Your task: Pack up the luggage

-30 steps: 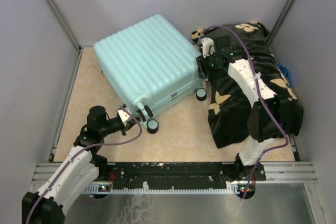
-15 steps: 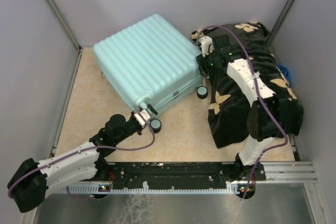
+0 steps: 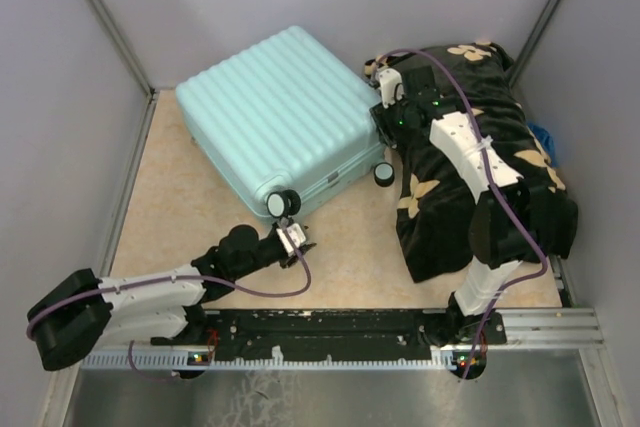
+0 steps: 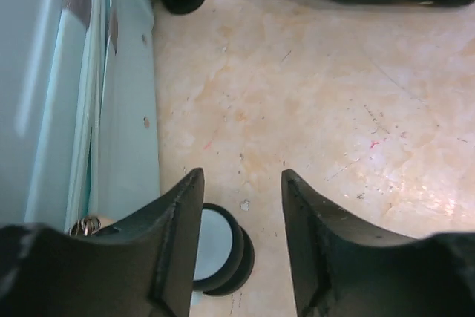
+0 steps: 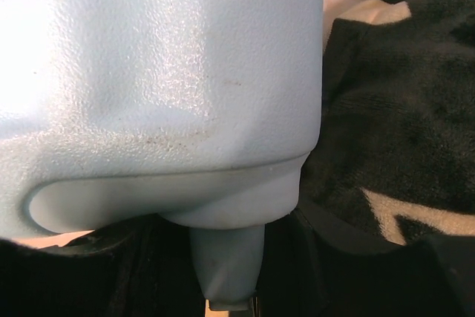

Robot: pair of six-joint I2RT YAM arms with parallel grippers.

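The luggage (image 3: 275, 112), a pale mint ribbed suitcase, lies closed and flat at the back left. My left gripper (image 3: 300, 239) is low at its near corner, open and holding nothing. In the left wrist view the left gripper (image 4: 241, 177) has a black wheel (image 4: 219, 246) under its left finger and the suitcase side (image 4: 74, 109) to the left. My right gripper (image 3: 386, 113) is at the suitcase's right corner. In the right wrist view the shell (image 5: 163, 72) fills the frame, and the right gripper (image 5: 223, 276) is closed around the pale wheel stem (image 5: 223, 257).
A black blanket with tan flower motifs (image 3: 470, 157) is heaped on the right, under my right arm. A second wheel (image 3: 384, 175) points at it. Something blue (image 3: 543, 137) shows behind the blanket. Grey walls enclose the tan floor (image 3: 340, 257), and a metal rail (image 3: 330, 327) runs along the front.
My left arm has swung right along the suitcase's near edge and its gripper has opened. The near wheel now sits higher against the shell. My right arm has held still.
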